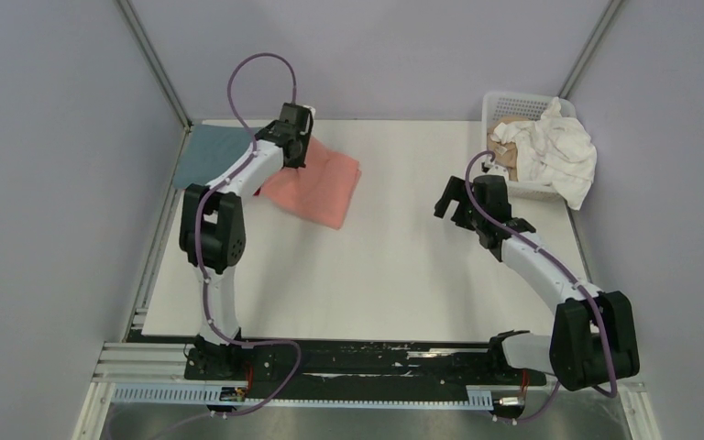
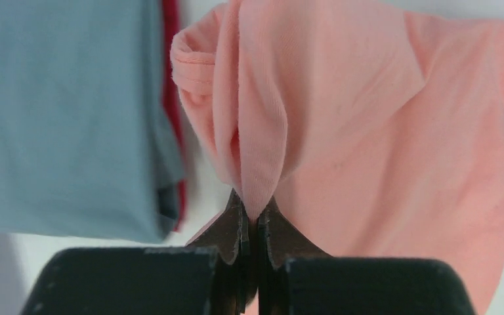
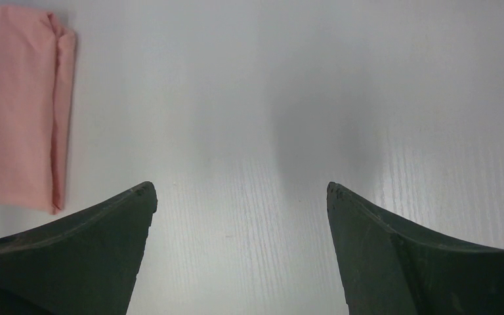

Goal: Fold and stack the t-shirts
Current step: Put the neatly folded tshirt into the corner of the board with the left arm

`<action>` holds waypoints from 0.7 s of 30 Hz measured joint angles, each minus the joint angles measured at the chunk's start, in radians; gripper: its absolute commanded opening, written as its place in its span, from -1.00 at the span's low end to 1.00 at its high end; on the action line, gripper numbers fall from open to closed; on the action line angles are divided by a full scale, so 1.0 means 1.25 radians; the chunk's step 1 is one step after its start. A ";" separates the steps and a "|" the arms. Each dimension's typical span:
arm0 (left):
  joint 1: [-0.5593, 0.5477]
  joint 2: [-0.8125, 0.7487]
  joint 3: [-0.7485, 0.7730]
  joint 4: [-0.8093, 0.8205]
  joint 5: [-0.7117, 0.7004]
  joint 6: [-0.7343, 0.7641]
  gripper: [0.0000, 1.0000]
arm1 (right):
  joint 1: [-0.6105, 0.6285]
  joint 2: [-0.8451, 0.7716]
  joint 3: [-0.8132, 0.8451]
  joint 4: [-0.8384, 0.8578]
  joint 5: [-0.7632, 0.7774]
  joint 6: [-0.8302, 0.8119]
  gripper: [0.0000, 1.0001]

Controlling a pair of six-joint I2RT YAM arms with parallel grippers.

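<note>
A folded salmon pink t-shirt (image 1: 316, 188) lies at the back left of the table. My left gripper (image 2: 257, 213) is shut on a pinched ridge of the pink t-shirt (image 2: 367, 131) at its left end. Just to the left lies a folded grey-blue t-shirt (image 1: 209, 154) on top of a red t-shirt (image 2: 172, 79), of which only an edge shows. My right gripper (image 3: 241, 190) hangs open over bare table at the right, with nothing between its fingers; the pink t-shirt (image 3: 16, 105) shows at the left of its view.
A white lattice basket (image 1: 499, 103) stands at the back right corner. A white t-shirt (image 1: 559, 151) spills over its rim and a tan one (image 1: 510, 154) lies inside. The grey enclosure walls close in the table on both sides.
</note>
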 measured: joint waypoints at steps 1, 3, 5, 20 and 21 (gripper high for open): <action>0.011 0.000 0.016 0.006 -0.006 0.039 -1.00 | 0.000 0.000 0.000 0.000 0.000 -0.001 1.00; 0.030 0.000 0.046 0.015 -0.026 0.118 -1.00 | 0.000 0.000 0.000 0.000 0.002 -0.001 1.00; 0.047 0.000 0.070 0.020 -0.056 0.194 -1.00 | 0.000 0.000 0.000 0.001 0.007 -0.001 1.00; 0.122 -0.049 0.110 0.000 -0.080 0.446 -1.00 | 0.000 0.060 0.000 0.000 0.021 0.001 1.00; 0.125 -0.061 0.114 -0.008 -0.071 0.446 -1.00 | 0.000 0.064 0.000 0.000 0.021 0.001 1.00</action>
